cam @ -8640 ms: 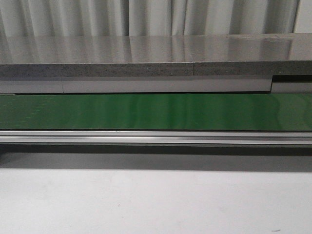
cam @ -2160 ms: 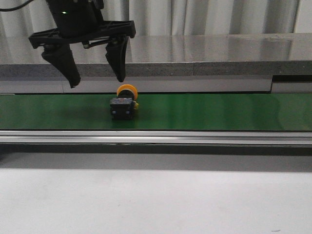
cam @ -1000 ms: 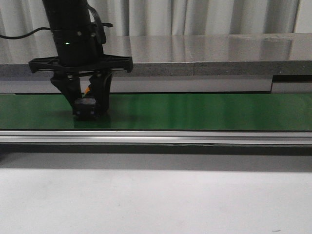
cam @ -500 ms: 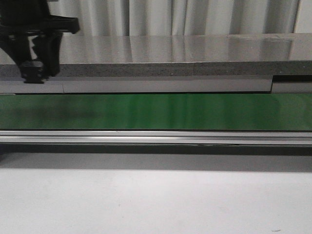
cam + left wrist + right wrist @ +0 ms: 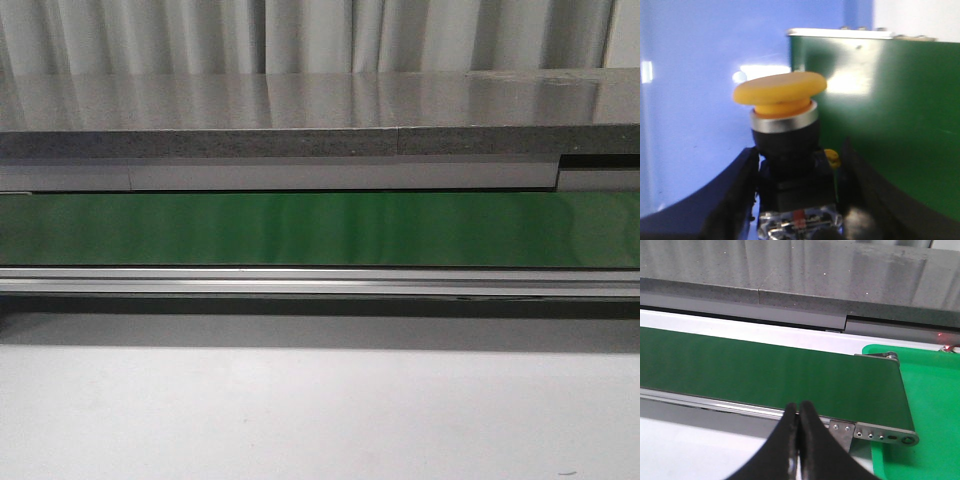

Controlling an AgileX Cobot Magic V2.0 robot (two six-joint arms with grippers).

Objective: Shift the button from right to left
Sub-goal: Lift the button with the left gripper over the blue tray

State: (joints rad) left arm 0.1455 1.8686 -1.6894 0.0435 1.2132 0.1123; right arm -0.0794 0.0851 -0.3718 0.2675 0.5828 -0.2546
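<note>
Now: button (image 5: 785, 135) btwn left gripper (image 5: 797, 200) fingers.

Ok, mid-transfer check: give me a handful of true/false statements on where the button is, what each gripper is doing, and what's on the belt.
1. The left gripper is shut on the button. True.
2. The button's head is red. False: it is yellow-orange, above a silver ring and a black body.
3. The front view shows the button lying on the green belt. False: no button or arm shows there.
4. The right gripper has its fingers closed together and holds nothing. True.
5. The right gripper is over a green tray. False: the tray lies off to one side, past the belt's end.
</note>
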